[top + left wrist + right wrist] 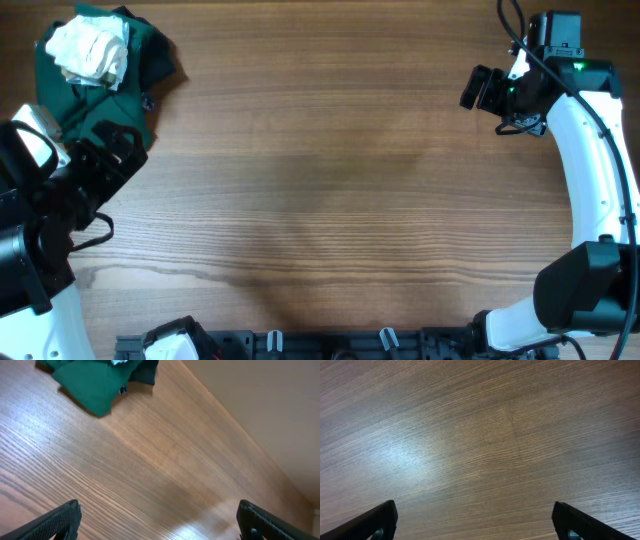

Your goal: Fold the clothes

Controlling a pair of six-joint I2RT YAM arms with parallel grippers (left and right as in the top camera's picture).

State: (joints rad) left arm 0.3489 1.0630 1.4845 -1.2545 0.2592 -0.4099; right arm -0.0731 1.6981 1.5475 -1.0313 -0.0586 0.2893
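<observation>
White garment (90, 48): small, cream-white, crumpled in loose bunch, not folded. Tan part and trim not discernible. Location: far left corner of table (330, 180), lying on top of green garment (75, 105), which spreads wider beneath it.

Left gripper (118, 148): jaws spread wide, nothing between them, at near edge of green garment; not touching it.

Right gripper (482, 90): jaws spread wide, nothing held, above bare wood at far right, well apart from both garments.
</observation>
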